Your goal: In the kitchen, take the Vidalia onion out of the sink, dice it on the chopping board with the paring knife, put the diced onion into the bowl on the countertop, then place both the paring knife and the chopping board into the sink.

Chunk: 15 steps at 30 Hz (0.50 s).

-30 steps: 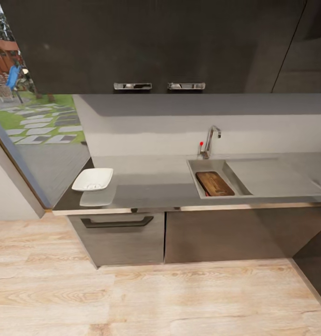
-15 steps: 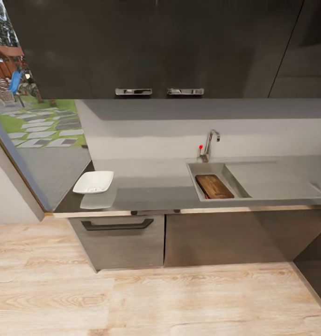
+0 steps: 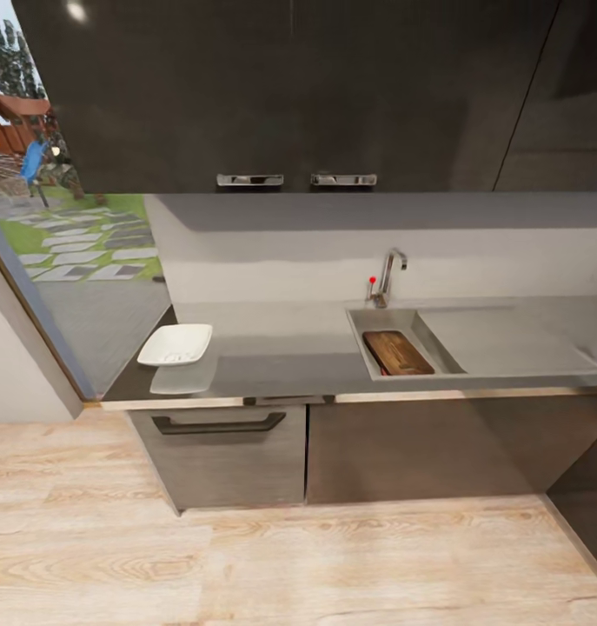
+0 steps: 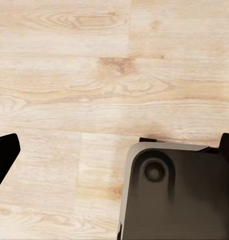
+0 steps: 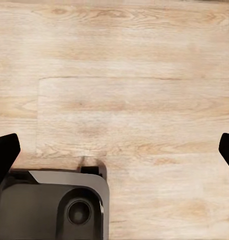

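The dark brown chopping board (image 3: 398,352) lies inside the steel sink (image 3: 405,320), under the chrome tap (image 3: 389,273) with its red knob (image 3: 372,281). On the grey countertop (image 3: 281,348), near its left end, sits the white square bowl (image 3: 175,344); I cannot make out what it holds. Onion and paring knife are too small to tell from here. My left gripper (image 4: 114,150) hangs open over the wooden floor, one dark fingertip (image 4: 4,150) at each picture edge. My right gripper (image 5: 114,150) is open the same way, nothing between its fingertips (image 5: 4,152).
Dark wall cabinets (image 3: 289,87) hang over the counter, and base cabinets with a drawer handle (image 3: 218,424) stand below. A drainboard (image 3: 507,339) extends right of the basin. Light wooden floor (image 3: 289,565) lies between me and the counter. My dark base (image 4: 179,200) shows under both wrists.
The whole head view has shifted: counter and sink sit a little lower and smaller, so the camera moved. Board and bowl keep their places, the board in the sink and the bowl on the counter.
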### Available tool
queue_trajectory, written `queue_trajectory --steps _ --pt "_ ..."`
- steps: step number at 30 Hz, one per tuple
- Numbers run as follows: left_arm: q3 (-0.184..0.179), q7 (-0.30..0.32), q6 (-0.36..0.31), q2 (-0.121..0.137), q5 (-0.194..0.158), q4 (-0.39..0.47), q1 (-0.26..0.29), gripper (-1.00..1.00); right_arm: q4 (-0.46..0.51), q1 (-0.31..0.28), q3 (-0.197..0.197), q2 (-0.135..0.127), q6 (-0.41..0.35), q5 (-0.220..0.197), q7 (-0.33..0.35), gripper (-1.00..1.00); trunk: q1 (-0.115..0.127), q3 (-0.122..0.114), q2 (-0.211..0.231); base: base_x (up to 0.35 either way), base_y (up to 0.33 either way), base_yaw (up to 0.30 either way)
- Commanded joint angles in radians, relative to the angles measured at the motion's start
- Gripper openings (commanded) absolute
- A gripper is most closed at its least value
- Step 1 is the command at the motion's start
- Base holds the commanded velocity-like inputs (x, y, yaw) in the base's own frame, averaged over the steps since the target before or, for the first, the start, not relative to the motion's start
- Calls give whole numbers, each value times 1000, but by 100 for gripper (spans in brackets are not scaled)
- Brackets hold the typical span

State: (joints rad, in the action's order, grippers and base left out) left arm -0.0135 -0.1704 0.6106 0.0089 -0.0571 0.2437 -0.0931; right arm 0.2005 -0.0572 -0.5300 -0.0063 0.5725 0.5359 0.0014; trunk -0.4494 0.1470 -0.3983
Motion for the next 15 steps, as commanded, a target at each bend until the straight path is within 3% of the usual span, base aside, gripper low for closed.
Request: queue_trajectory --steps 1,15 --pt "-2 0 1 0 -6 2 0 100 -1 -1 -8 0 4 10 0 100 -1 0 -2 0 0 0" --pt "-2 0 1 -1 -6 2 0 100 -5 -1 -8 0 4 10 0 100 -1 -22 -2 0 0 0"
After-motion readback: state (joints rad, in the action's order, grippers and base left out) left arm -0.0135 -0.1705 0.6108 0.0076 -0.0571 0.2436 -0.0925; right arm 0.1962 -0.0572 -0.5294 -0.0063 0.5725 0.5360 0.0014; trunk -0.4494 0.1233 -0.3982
